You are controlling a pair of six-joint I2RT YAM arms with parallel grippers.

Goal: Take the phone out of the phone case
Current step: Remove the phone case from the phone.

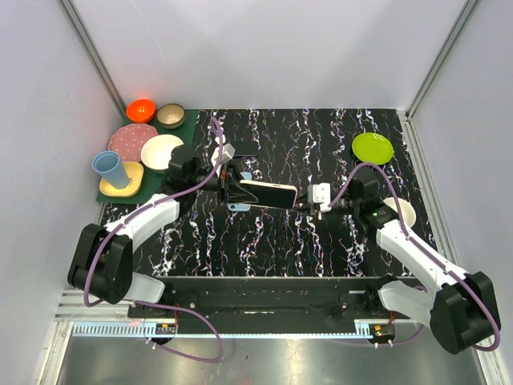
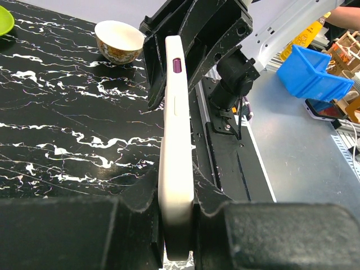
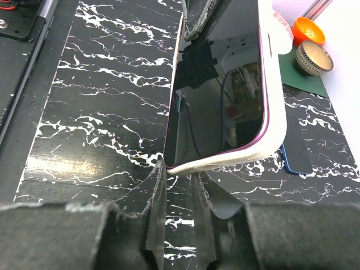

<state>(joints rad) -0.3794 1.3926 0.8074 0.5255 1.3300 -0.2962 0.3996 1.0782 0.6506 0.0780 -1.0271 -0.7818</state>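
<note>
The phone (image 1: 268, 195) sits in a white phone case (image 2: 176, 169) with a purple rim and hangs above the marbled table between both arms. My left gripper (image 2: 177, 225) is shut on one end of the phone case, seen edge-on with a pad pressed to each face. At the other end my right gripper (image 3: 179, 169) is closed on the near corner of the phone case (image 3: 270, 129), its fingers (image 2: 208, 45) flanking that end. The dark screen (image 3: 225, 84) faces up in the right wrist view.
A green mat (image 1: 183, 128) at the back left holds an orange bowl (image 1: 141, 110), a brown bowl (image 1: 171, 115), plates and a blue cup (image 1: 111, 168). A green plate (image 1: 373, 147) and a small bowl (image 2: 119, 40) stand to the right. A blue flat item (image 3: 295, 157) lies under the phone.
</note>
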